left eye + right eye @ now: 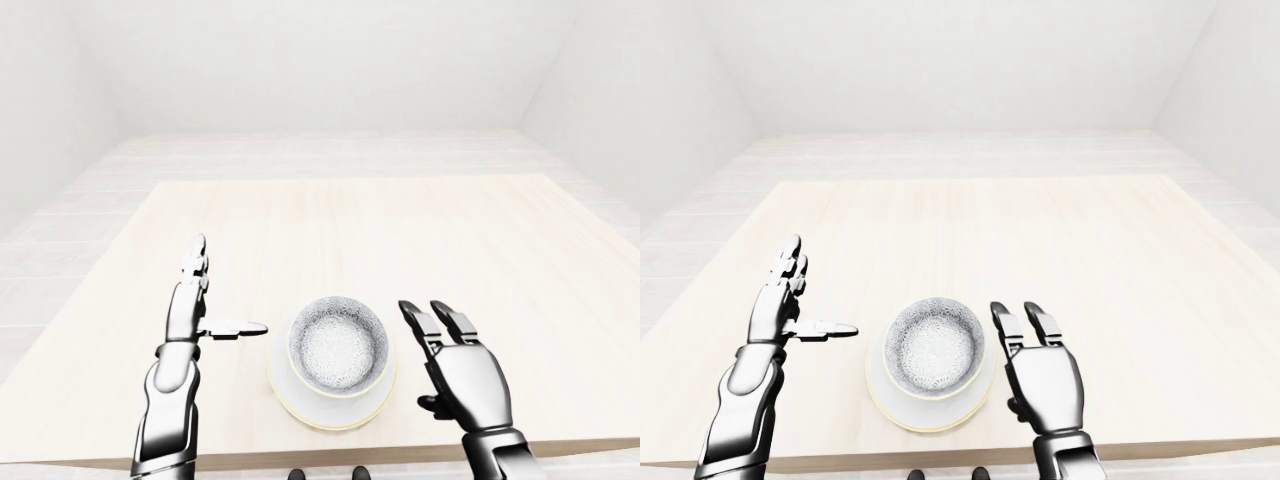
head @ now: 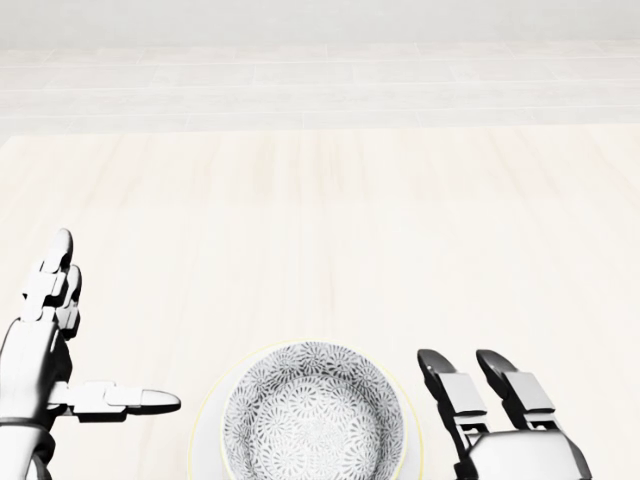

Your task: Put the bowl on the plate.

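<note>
I see a wide pale wooden desk (image 1: 400,230) filling most of my left-eye view, with a light plank floor (image 1: 330,150) beyond its top edge and white walls around it.

Near the bottom edge of the desk lies a white plate (image 1: 305,405) with a thin yellowish rim. The bowl (image 1: 338,345) sits upright on that plate, roughly centred; it is grey-white with a fine flower pattern covering its inside, clearest in the head view.

My left robot hand (image 1: 195,310) stands to the left of the plate, edge-on, its two long fingers (image 1: 196,262) pointing toward the top of the view and its thumb (image 1: 235,327) stretched sideways toward the bowl. The thumb tip stops just beside the plate's rim; I cannot tell whether it touches. That hand is spread and holds nothing.

My right robot hand (image 1: 455,360) hovers just to the right of the plate, its back to the camera, dark-tipped fingers (image 2: 448,385) extended upward in the view. It is spread as well, empty, and clear of the bowl.
</note>
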